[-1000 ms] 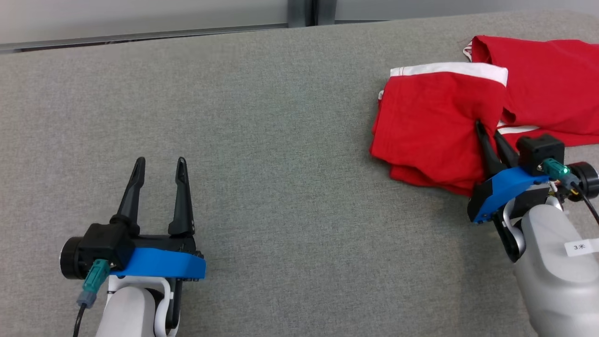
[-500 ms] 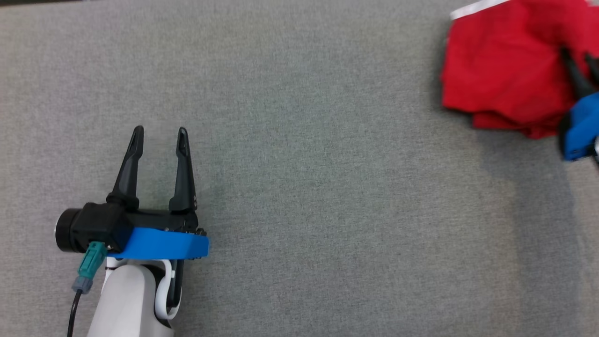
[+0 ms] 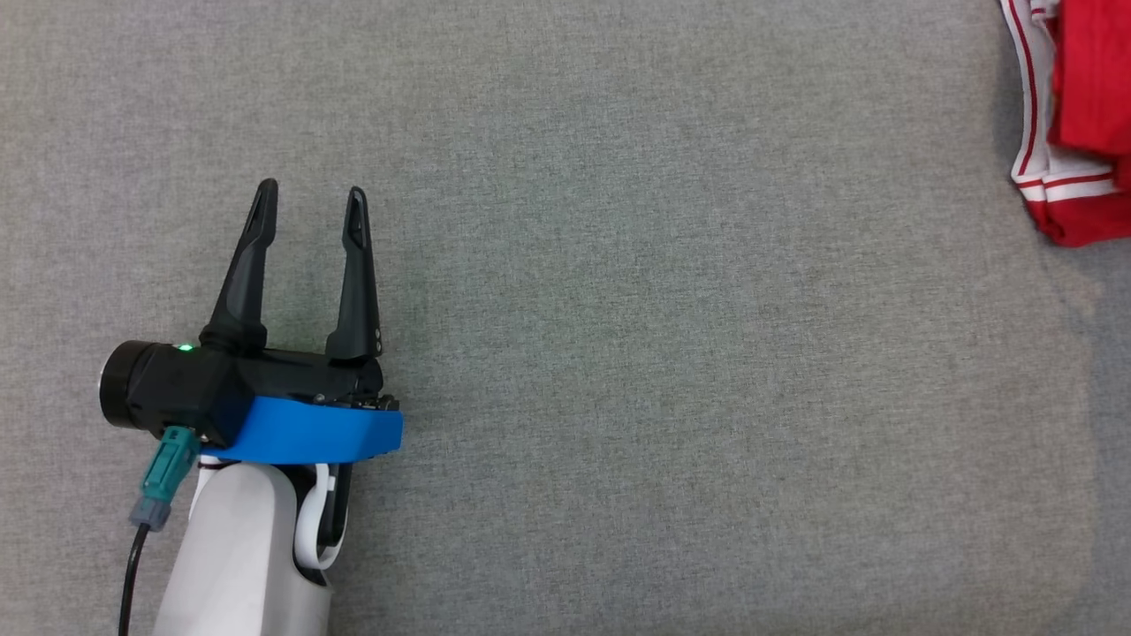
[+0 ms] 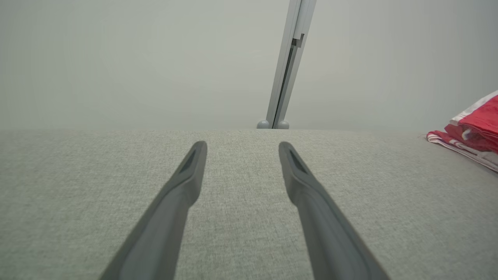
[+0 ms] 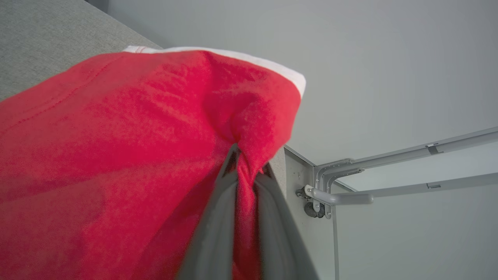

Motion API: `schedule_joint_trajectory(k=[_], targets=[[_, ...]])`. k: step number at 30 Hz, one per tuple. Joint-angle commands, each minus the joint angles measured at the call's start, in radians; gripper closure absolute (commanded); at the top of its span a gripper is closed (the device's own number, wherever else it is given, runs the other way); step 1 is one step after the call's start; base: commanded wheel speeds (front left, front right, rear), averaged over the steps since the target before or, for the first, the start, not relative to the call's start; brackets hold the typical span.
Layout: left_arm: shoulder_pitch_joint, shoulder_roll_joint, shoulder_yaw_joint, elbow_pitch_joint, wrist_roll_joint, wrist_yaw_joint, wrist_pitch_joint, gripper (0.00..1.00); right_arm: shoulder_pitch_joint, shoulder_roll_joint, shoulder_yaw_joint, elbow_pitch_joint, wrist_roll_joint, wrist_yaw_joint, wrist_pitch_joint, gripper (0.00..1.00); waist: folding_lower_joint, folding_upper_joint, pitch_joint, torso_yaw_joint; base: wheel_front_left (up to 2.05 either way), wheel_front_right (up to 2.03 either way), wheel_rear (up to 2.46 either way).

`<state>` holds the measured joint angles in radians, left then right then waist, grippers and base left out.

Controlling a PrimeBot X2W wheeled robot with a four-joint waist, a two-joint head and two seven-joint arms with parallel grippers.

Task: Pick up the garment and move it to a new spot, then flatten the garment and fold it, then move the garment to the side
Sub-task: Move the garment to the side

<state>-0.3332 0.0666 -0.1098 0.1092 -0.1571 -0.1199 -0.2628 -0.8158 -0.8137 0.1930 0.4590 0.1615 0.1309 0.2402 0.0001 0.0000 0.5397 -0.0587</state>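
The red garment (image 3: pixel 1089 79) with white trim sits at the top right edge of the head view. In the right wrist view my right gripper (image 5: pixel 249 161) is shut on a bunched fold of the garment (image 5: pixel 116 136), which hides little of its fingers. In the left wrist view the garment (image 4: pixel 477 118) appears far to the right. My left gripper (image 3: pixel 312 189) hovers over the bare grey surface at the lower left, open with nothing between its fingers. Seen from the left wrist, the left gripper (image 4: pixel 242 144) points toward the far edge.
The grey fabric tabletop (image 3: pixel 618 353) spreads wide between my left gripper and the garment. A red-and-white striped cloth edge (image 3: pixel 1029 132) lies on it under the red fabric. A metal post (image 4: pixel 290 62) and a pale wall stand past the far edge. Metal rails (image 5: pixel 389 163) run beside the table.
The head camera has shifted, so the garment has slid to the right edge and my right gripper has left that view. My left gripper stays open.
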Motion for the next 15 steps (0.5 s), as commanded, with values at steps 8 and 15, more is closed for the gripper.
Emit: schedule_joint_trajectory(k=[8,15], targets=[[-0.025,0.003,-0.007,-0.006,-0.003,-0.005,-0.002,0.0,-0.028,-0.029,-0.012,-0.009,-0.012,0.0,0.064,1.0,-0.0001,0.0,0.014,0.008,0.0,0.0,0.0],[-0.028,0.001,0.002,-0.001,-0.007,-0.006,-0.002,0.0,-0.045,-0.022,-0.034,0.008,-0.031,0.0,0.09,0.0,-0.0001,0.0,0.019,0.012,0.0,0.0,0.0]])
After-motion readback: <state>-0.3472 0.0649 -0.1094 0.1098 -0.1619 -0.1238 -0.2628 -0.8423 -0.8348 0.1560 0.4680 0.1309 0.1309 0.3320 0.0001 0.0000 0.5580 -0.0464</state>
